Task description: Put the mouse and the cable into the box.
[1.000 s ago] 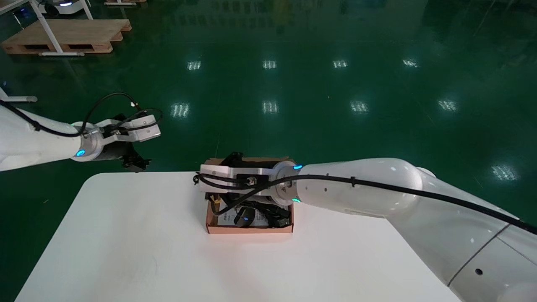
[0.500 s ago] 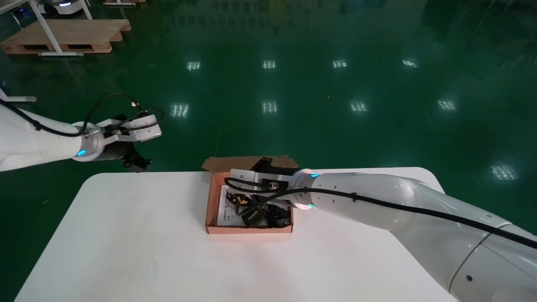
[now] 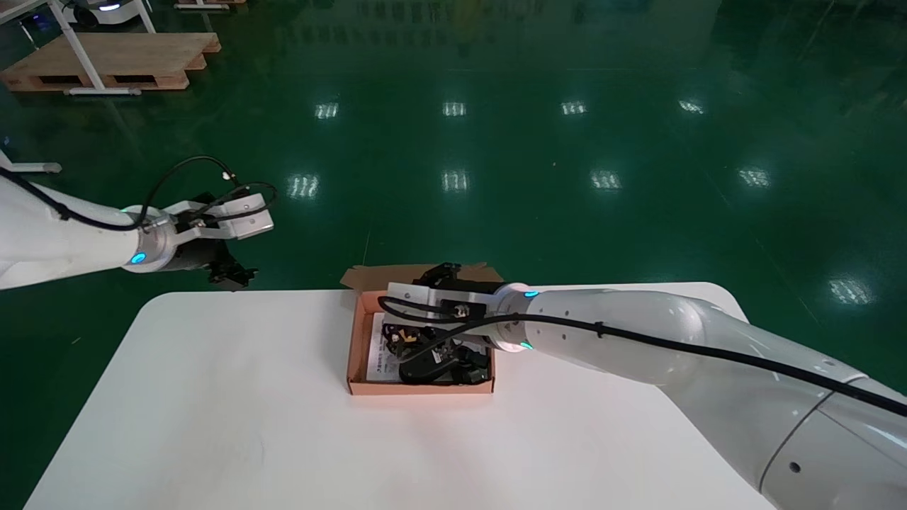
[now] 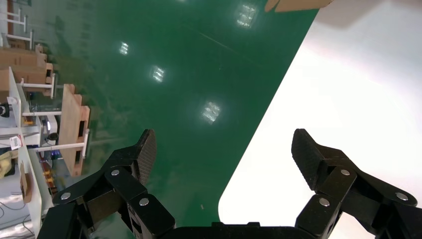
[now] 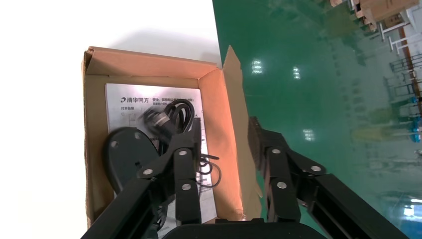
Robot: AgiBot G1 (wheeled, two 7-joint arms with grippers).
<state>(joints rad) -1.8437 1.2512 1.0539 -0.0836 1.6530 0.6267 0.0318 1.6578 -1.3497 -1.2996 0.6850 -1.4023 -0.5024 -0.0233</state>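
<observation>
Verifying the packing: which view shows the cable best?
Right wrist view: the cable lies coiled on the leaflet inside the box. Head view half-hides it under the right arm; left wrist view misses it.

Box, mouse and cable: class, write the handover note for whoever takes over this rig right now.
Right gripper: open and empty, fingers straddling the far wall of the box.
Left gripper: open and empty, parked off the far left corner of the table.
Mouse and cable: both lie inside the box on a printed leaflet, the cable coiled beside the mouse.
Done: both items are in.
Left: lift the right arm clear.
</observation>
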